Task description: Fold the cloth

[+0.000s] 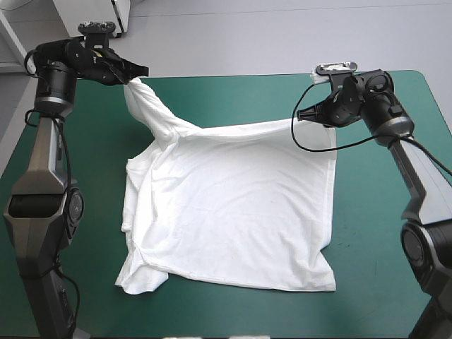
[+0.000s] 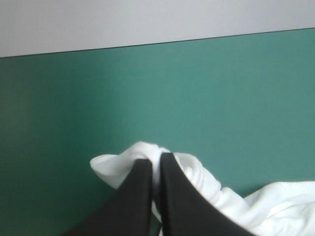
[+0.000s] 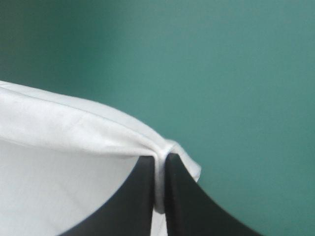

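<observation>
Pinching a bunched bit of the white T-shirt, the left gripper hangs above the far left corner of the table. Its two black fingers are almost closed, with only a thin bit of cloth squeezed between them. In the left wrist view the T-shirt puffs out in soft lumps around the tips of the left gripper. The teal-green cover lies ahead of it.

The right gripper is up over the far right part of the table. It is almost closed too, and it holds the far right corner of the T-shirt. In the right wrist view a thin white fold sits between the tips of the right gripper. From there the T-shirt pulls away tight to one side.

Most of the T-shirt lies in the middle of the table, spread out but wrinkly. A twisted strip of cloth climbs from it up to the left gripper. The far edge runs across to the right gripper. The near edge lies on the cover, and the near left corner is crumpled.
</observation>
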You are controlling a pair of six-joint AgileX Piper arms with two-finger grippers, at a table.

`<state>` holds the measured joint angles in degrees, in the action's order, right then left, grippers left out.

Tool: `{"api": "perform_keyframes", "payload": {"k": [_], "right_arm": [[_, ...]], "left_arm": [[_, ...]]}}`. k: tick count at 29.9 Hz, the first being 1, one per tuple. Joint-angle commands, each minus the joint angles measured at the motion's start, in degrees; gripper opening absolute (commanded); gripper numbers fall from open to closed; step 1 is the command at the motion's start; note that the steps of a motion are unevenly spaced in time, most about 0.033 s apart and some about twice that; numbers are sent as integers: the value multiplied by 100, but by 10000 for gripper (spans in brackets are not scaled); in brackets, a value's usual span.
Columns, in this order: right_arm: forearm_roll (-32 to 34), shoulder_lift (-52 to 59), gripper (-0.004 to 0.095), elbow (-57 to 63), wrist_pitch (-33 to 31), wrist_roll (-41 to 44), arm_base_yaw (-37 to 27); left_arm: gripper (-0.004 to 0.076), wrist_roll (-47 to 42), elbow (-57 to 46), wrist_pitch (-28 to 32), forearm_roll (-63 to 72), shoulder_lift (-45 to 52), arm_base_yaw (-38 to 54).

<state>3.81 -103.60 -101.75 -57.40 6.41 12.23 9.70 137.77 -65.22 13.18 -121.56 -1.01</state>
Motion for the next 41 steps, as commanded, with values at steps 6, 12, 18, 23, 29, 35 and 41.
{"api": "perform_keyframes", "payload": {"k": [6,12,18,23,29,35,41], "right_arm": [[-381,-488,-10,-142,451,-179,-328],[-446,-540,263,-195,571,-220,-337],[-695,-540,533,-471,182,-220,-337],[-695,-461,533,-820,-183,-220,-337],[-553,-20,530,-844,-734,-220,-337],[-519,641,510,-805,-1112,-220,-337],[-572,1225,510,-805,-1409,-220,-337]], "left_arm": [[-11,5,148,430,109,-537,-15],[267,5,148,411,168,-695,-15],[628,-101,313,-363,25,-622,-15],[531,-314,539,-848,-177,-520,-15],[434,-223,539,-859,-219,54,-15],[433,-135,256,-870,-251,1094,-15],[433,-120,-1401,-860,-350,2674,-15]]}}
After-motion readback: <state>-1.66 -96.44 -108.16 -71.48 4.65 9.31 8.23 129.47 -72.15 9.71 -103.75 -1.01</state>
